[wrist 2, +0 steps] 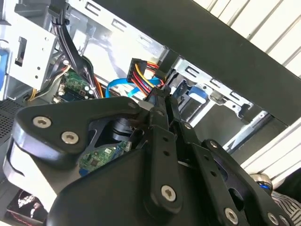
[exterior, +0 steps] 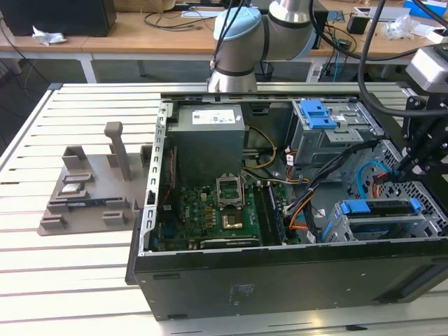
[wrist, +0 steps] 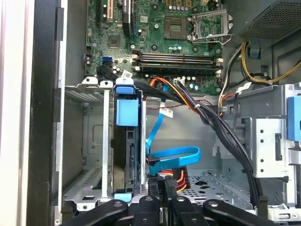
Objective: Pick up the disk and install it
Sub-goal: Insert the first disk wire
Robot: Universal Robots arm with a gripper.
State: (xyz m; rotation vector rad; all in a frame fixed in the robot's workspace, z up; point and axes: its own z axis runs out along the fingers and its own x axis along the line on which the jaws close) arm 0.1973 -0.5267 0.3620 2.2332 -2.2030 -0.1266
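The disk (wrist: 128,155) stands on edge in the lower drive cage of the open computer case (exterior: 280,276), with blue rails and a blue latch (wrist: 127,112) at its end. In the exterior view the disk (exterior: 374,208) lies in that cage at the case's right end. My gripper (wrist: 161,184) hovers just beside the cage, fingers nearly closed. Its tips sit at a connector with red, yellow and orange wires (wrist: 178,178), next to a blue data cable (wrist: 174,156). Whether the tips pinch the connector I cannot tell. In the second wrist view the gripper (wrist 2: 159,96) points at that connector (wrist 2: 143,75).
A grey power-supply box (exterior: 208,136) and the green motherboard (exterior: 210,210) lie in the case's left half. A second cage with a blue latch (exterior: 318,112) stands at the back. Black cable bundles (wrist: 221,127) cross the bay. A grey fixture (exterior: 91,189) sits on the slatted table.
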